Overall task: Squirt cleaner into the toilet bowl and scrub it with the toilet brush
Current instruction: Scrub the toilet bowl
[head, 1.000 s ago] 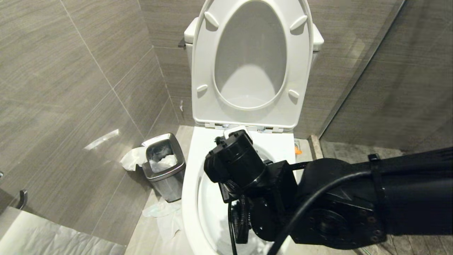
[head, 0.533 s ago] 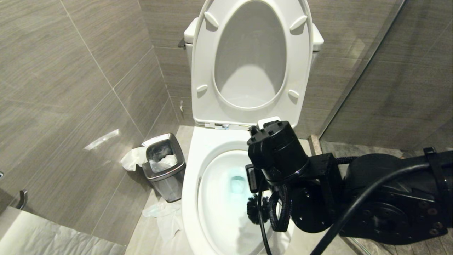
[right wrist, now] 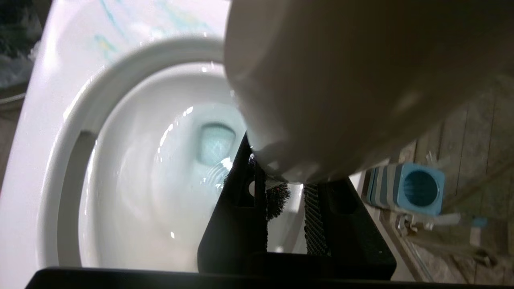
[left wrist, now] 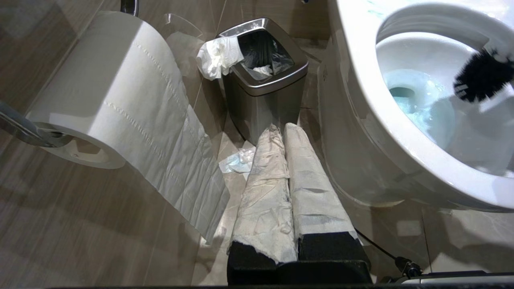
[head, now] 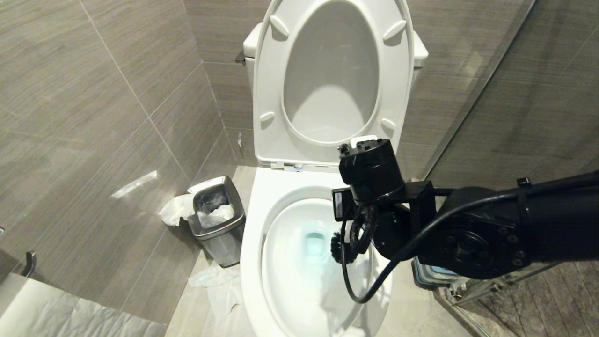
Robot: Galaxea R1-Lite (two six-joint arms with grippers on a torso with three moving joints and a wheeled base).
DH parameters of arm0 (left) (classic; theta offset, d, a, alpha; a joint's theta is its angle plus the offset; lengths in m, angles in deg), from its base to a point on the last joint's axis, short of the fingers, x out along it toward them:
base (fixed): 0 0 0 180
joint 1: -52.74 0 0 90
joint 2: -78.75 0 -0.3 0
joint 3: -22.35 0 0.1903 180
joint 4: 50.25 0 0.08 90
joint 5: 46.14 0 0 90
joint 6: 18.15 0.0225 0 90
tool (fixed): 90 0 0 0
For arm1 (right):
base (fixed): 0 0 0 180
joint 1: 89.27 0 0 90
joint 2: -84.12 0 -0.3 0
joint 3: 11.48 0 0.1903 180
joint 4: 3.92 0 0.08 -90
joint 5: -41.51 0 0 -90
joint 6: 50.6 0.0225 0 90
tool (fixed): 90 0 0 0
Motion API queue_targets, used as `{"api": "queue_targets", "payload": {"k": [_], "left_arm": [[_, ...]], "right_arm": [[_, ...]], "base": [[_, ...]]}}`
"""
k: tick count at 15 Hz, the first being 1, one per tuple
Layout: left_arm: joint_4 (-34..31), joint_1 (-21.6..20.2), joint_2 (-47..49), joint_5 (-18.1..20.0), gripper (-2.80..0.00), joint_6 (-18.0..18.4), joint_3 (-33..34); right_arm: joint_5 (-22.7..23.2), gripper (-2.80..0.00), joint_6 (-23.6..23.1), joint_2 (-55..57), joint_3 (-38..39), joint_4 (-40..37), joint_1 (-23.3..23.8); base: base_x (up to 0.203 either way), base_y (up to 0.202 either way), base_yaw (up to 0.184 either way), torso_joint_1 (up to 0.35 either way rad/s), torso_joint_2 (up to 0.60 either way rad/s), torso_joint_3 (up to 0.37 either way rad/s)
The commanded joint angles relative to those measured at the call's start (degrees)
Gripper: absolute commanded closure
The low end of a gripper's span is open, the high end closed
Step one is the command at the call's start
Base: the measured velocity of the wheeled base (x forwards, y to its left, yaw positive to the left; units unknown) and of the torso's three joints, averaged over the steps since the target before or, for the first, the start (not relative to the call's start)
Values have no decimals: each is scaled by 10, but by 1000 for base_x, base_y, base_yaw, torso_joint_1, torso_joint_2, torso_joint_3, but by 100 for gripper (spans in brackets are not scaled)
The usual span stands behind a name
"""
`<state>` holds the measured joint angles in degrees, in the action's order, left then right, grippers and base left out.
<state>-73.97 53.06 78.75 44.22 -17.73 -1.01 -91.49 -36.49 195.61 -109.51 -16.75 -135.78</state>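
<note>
The white toilet bowl (head: 255, 234) stands with seat and lid up. Turquoise cleaner (head: 316, 244) tints the water at the drain, and thin streaks of the cleaner (right wrist: 107, 22) mark the rim. My right gripper (right wrist: 283, 172) is shut on the toilet brush's white handle (right wrist: 341, 80) over the bowl's right side. The black bristle head (head: 336, 247) hangs inside the bowl beside the drain and also shows as the bristle head (left wrist: 480, 76) in the left wrist view. My left gripper (left wrist: 284, 127), its fingers wrapped in white paper, is shut and parked low beside the toilet.
A steel waste bin (head: 217, 220) with tissue hanging out stands left of the toilet, with crumpled tissues (head: 213, 276) on the floor. A toilet paper roll (left wrist: 104, 92) hangs close to my left arm. The blue brush holder (right wrist: 417, 188) sits on the floor to the right, by the glass partition.
My right arm has swung from the bowl's left-middle to its right side and toward the back. The brush head went with it, and the tinted drain now shows.
</note>
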Motion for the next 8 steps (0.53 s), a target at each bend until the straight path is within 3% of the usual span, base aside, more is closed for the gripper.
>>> {"api": "queue_targets", "payload": {"k": [1, 8], "left_arm": [[0, 0, 0, 0, 0, 0, 1], [0, 0, 0, 0, 0, 0, 1]], "right_arm": [[-2, 0, -10, 30, -26, 12, 8], [-5, 0, -30, 96, -119, 18, 13]], "base": [[0, 0, 0, 0, 0, 0], [0, 0, 0, 0, 0, 0]]}}
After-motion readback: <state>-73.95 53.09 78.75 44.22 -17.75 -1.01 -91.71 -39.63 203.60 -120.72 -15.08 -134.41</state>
